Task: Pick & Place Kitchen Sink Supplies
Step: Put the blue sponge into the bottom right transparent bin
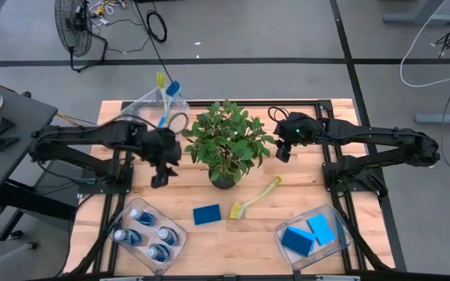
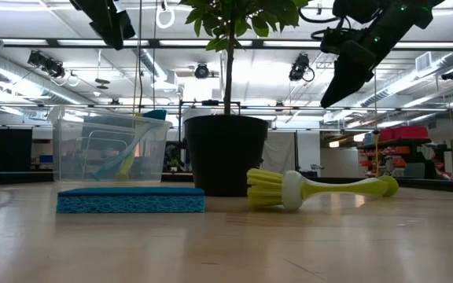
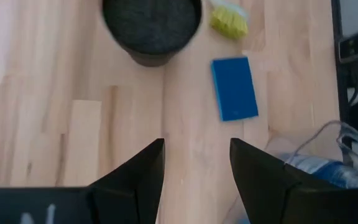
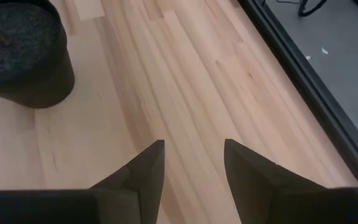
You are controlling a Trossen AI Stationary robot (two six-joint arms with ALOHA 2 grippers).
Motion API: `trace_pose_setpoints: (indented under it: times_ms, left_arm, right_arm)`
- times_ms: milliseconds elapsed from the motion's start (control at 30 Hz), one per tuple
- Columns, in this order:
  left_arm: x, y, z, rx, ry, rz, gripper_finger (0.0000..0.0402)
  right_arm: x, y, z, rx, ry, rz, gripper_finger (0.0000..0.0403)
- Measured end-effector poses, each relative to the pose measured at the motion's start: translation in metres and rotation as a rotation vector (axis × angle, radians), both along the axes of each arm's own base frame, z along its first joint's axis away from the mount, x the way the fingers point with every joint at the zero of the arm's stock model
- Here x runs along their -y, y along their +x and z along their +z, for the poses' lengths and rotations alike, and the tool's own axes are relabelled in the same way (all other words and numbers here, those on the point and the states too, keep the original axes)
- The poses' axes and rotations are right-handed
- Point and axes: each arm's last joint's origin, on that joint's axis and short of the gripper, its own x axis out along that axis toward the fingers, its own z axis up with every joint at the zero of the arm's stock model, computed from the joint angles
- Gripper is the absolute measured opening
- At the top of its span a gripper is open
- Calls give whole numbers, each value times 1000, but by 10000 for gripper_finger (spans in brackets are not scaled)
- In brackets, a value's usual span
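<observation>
Sponge [image 3: 234, 88] and brush [image 1: 253, 197] lie on the surface ahead of my left tool [image 3: 196, 163]; both my tools, left and right [image 4: 193, 163], stand open, empty.

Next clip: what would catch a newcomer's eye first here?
The leafy green potted plant in its dark pot stands mid-table between the two arms. In front of it a flat blue rectangular sponge and a yellow-green long-handled dish brush lie loose on the wooden table. The left gripper and right gripper hang open and empty on either side of the plant.
</observation>
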Motion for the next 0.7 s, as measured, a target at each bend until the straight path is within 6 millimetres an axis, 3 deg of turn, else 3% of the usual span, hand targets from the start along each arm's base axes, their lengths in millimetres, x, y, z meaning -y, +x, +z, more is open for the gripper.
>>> trace_pose_setpoints:
  times_ms: [167,367,700]
  left_arm:
    - [13,12,-11,-47,17,-61,186]
    - [26,14,-14,-40,101,-74,186]
    - [45,4,-54,33,47,-60,186]
  right_arm:
    - [0,0,0,9,13,-16,167]
    - [0,0,0,10,12,-15,167]
    - [0,1,1,16,11,-13,167]
